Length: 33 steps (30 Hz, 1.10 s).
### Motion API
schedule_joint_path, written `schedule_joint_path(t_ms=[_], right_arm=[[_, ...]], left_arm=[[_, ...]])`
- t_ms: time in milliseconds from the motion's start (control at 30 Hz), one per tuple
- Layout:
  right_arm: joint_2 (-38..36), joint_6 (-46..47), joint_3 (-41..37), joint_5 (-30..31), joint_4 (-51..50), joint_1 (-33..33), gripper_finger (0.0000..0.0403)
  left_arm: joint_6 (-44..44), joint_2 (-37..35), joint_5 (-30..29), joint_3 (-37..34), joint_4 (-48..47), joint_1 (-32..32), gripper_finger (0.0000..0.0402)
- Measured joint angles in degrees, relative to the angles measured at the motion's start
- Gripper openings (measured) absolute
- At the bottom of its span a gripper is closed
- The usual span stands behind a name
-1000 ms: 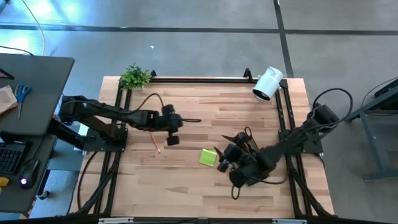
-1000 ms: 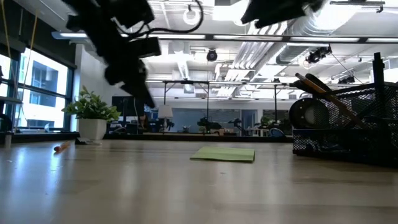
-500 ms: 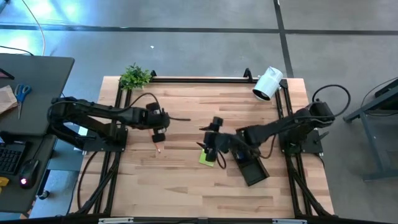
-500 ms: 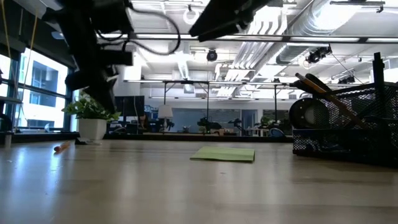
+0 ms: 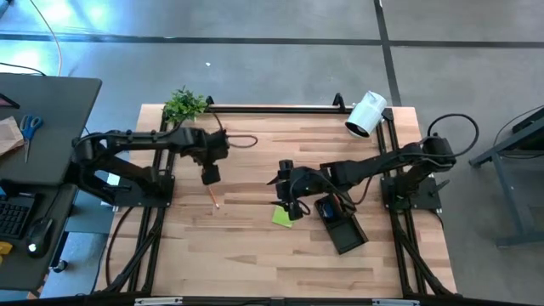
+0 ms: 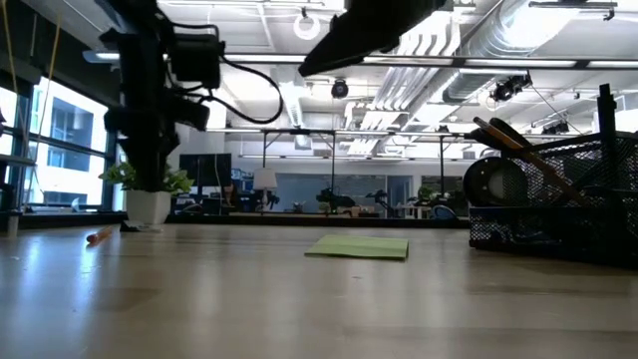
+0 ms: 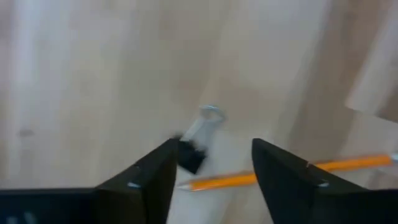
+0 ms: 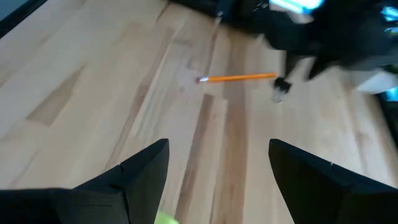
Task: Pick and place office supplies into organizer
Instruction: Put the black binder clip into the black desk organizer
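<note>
My left gripper (image 5: pixel 209 176) (image 7: pixel 211 162) hangs open over the table's left middle. A small black clip (image 7: pixel 191 154) (image 8: pixel 279 87) with a silver wire handle shows just by one of its fingertips. The orange pencil (image 5: pixel 212 197) (image 7: pixel 280 174) lies flat right beside the clip. My right gripper (image 5: pixel 285 197) (image 8: pixel 217 155) is open above the lime-green sticky-note pad (image 5: pixel 282 218) (image 6: pixel 359 246), which lies flat on the wood. The black organizer (image 5: pixel 344 231) (image 6: pixel 558 214) stands to the pad's right with long dark things sticking out of its cup. My left gripper has the clip's black body (image 7: pixel 186 157) close beside one fingertip (image 7: pixel 163 163). I cannot tell whether they touch. The clip is not between the fingers.
A small potted plant (image 5: pixel 184 104) stands at the far left corner and a white cylindrical camera (image 5: pixel 365 115) at the far right. Black frame rails run along the table's edges. A dark side desk (image 5: pixel 42 127) with blue-handled scissors is off to the left.
My left gripper has drawn back toward the table's far left and turned, ending above the pencil. My right gripper has swung from beside the organizer toward the table's left and now stands over the sticky-note pad. Pad, pencil and organizer have stayed in place.
</note>
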Motion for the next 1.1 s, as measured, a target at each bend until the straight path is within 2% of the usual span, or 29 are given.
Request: schedule_joint_path(t_ms=[167, 333, 567, 733, 967, 1100], right_arm=[[0.0, 0.0, 0.0, -5.2, -3.0, -2.1, 0.027], [0.0, -0.1, -1.5, -8.5, -3.6, -3.6, 0.027], [0.0, 1.0, -5.3, -9.6, -2.6, -4.4, 0.027], [0.0, 1.5, -6.8, -9.6, -1.7, -4.3, 0.027], [0.0, 3.7, -6.8, -9.6, -2.1, -4.0, 0.027], [0.0, 3.7, -6.8, -9.6, -2.1, -3.4, 0.027]], left_arm=[[2.2, 5.3, -3.7, 8.4, -9.3, 3.2, 0.023], [8.1, 11.8, -4.1, 11.8, -17.1, 5.2, 0.023], [10.8, 18.6, -4.0, 11.1, -17.6, 5.4, 0.0208], [16.2, 20.8, -4.1, 11.1, -17.2, 5.4, 0.0203], [19.9, 21.1, -2.1, 11.2, -12.5, 5.4, 0.022], [20.2, 21.5, -1.8, 11.2, -13.0, 5.4, 0.0236]])
